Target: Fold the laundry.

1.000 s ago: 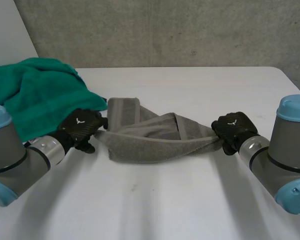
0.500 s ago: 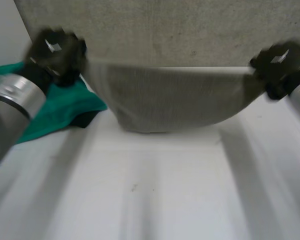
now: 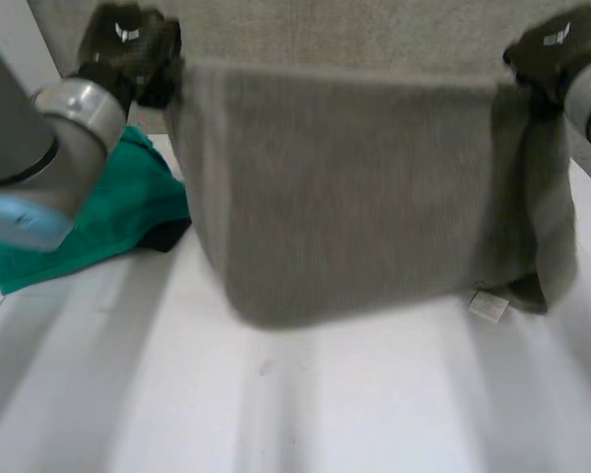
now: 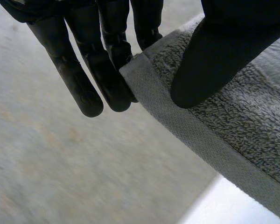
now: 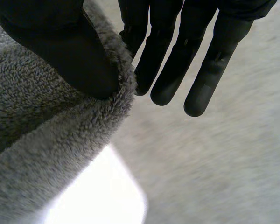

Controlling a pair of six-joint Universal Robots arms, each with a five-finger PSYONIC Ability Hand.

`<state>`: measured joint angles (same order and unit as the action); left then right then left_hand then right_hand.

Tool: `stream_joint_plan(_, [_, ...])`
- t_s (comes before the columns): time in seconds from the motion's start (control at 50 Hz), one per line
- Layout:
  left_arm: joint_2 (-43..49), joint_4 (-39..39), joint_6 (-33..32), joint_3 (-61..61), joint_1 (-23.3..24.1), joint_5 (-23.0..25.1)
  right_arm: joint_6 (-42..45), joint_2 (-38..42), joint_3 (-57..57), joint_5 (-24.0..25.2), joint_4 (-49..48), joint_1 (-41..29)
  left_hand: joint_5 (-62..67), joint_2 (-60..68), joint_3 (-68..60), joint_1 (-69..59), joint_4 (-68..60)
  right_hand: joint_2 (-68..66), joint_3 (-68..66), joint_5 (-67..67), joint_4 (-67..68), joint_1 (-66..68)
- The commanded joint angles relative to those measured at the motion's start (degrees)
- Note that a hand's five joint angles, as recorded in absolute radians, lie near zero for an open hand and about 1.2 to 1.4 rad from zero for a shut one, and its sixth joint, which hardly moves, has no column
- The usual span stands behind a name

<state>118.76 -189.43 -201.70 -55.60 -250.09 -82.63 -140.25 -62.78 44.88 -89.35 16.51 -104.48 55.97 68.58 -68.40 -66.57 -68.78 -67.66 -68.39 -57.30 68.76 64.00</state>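
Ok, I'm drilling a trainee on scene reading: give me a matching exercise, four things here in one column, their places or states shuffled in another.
1 grey towel
2 green towel
3 white label
4 left robot hand

A heaped on the table
B pinching a top corner
C held up, hanging spread
D by the grey towel's lower edge

Pairs: 1-C, 2-A, 3-D, 4-B

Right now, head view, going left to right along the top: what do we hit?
left hand, pinching one top corner → grey towel, hanging spread out between the hands → right hand, pinching a fold of the towel
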Motion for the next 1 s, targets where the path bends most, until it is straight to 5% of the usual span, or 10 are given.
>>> stream_joint_plan(0.02, [5.43, -15.41, 1.65, 19.04, 1.44, -5.08, -4.41, 3.11, -10.51, -3.72, -20.52, -0.11, 14.03, 11.42, -11.60, -13.43, -11.22, -12.34, -11.61, -12.70, 11.24, 16.00])
stream_joint_plan(0.12, [4.82, -23.00, 2.45, 17.82, 1.88, -6.93, -5.47, 0.48, -6.83, -2.50, -28.99, -0.03, 14.03, 11.42, -11.60, -13.43, -11.22, -12.34, -11.61, -12.70, 11.24, 16.00])
stream_joint_plan(0.44, [-1.33, -20.27, 2.18, -21.19, 1.80, -5.88, -6.35, -3.14, 23.73, 4.62, -17.04, 0.76, 14.03, 11.42, -11.60, -13.43, -11.22, -12.34, -11.61, -12.70, 11.24, 16.00])
stream_joint_plan(0.6, [-3.44, -20.45, 1.31, -39.03, 1.89, -1.58, -6.44, 0.20, 35.71, 7.35, -16.07, 2.96, 14.03, 11.42, -11.60, -13.43, -11.22, -11.73, -11.00, -12.09, 10.63, 15.39])
stream_joint_plan(0.64, [-4.67, -20.45, 0.96, -41.41, 1.80, -1.04, -6.44, 0.29, 36.94, 7.53, -15.46, 3.31, 14.03, 11.42, -11.60, -13.43, -11.22, 3.66, 4.40, 3.31, -4.77, -0.01])
stream_joint_plan(0.66, [-5.37, -20.45, 0.87, -42.56, 1.80, -0.78, -6.52, 0.29, 37.65, 7.53, -14.50, 3.40, 14.03, 11.42, -11.60, -13.43, -11.22, 28.89, 29.63, 28.54, -30.00, -25.24])
stream_joint_plan(0.7, [-7.57, -20.54, 0.34, -45.64, 1.80, -0.08, -6.53, 0.29, 38.00, 7.53, -13.35, 4.01, 14.03, 11.42, -11.60, -13.43, -11.22, 54.94, 55.67, 54.58, -56.04, -51.28])
stream_joint_plan(1.0, [-15.66, -20.80, -0.01, -51.45, 0.13, 2.56, -9.68, -6.21, 33.08, 8.23, 2.03, 12.80, 14.03, 11.42, -11.60, -13.43, -11.22, 50.86, 51.59, 50.51, -51.96, -47.20])
